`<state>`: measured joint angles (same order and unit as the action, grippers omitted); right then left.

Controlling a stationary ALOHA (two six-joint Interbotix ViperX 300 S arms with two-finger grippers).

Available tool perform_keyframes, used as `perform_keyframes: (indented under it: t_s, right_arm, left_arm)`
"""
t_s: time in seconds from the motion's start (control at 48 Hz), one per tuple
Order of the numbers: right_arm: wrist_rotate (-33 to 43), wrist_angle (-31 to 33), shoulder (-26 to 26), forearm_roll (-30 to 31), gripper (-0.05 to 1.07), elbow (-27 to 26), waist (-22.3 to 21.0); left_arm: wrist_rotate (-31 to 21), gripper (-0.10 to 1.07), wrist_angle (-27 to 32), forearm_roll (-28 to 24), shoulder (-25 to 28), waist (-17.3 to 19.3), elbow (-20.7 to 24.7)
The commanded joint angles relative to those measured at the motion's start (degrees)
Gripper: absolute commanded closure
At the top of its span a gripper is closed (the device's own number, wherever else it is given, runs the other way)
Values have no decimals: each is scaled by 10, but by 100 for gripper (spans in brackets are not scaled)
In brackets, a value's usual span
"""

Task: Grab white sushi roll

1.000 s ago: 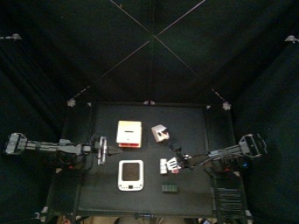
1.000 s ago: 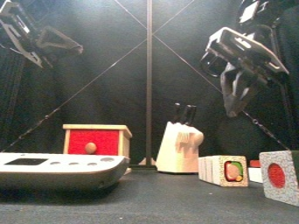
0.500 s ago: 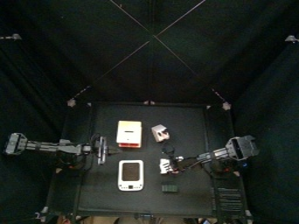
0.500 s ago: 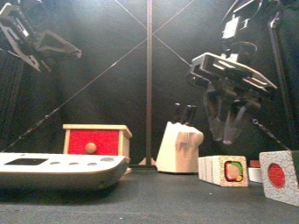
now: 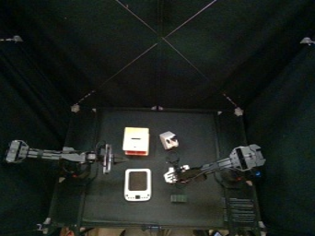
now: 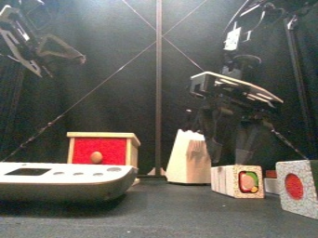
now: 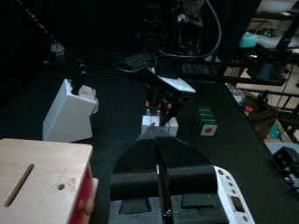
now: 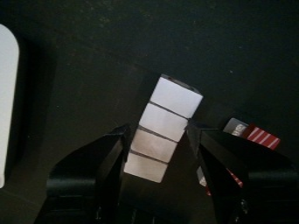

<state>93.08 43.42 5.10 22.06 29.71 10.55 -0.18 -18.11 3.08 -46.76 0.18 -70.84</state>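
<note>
The white sushi roll (image 8: pixel 163 131) lies on the black table as a short white bar scored into segments. In the front view the white sushi roll (image 6: pixel 236 179) shows a coloured end face. My right gripper (image 8: pixel 166 138) is open right above it, one jaw on each side, not touching as far as I can see. From the front, the right gripper (image 6: pixel 231 138) hangs just above and behind the roll. My left gripper (image 7: pixel 163 144) is shut on nothing and held over the table's left part (image 5: pixel 109 155).
A small red piece (image 8: pixel 254 137) lies close beside the roll. A white flat device (image 5: pixel 136 183) is at the front, a red-fronted wooden box (image 5: pixel 135 139) and a white knife block (image 5: pixel 168 140) further back. A cube with a red disc (image 6: pixel 298 187) stands at the front right.
The right gripper has gone from shut to wide open. It has come down and shifted left until it stands over the roll. The left arm has not moved.
</note>
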Motion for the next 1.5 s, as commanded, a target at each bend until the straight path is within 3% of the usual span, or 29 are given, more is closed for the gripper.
perform_keyframes:
  t_s: [0.0, 0.542, 0.938, 1.167, 1.479]
  right_arm:
    - [-1, 0, -4, -2, 15, -12, -4]
    - [-3, 11, 33, -16, 19, -16, -4]
    - [-13, 13, 25, -16, 46, -19, -4]
    - [-66, 28, -6, -16, 46, -41, -4]
    - [-72, 38, -8, -15, 46, -47, -5]
  left_arm:
    - [1, 98, -5, 1, 2, 1, 6]
    - [1, 98, -4, 1, 2, 1, 4]
    - [0, 98, -3, 1, 2, 1, 3]
    - [0, 98, -3, 2, 0, 1, 0]
    - [1, 98, -2, 1, -7, 5, -5]
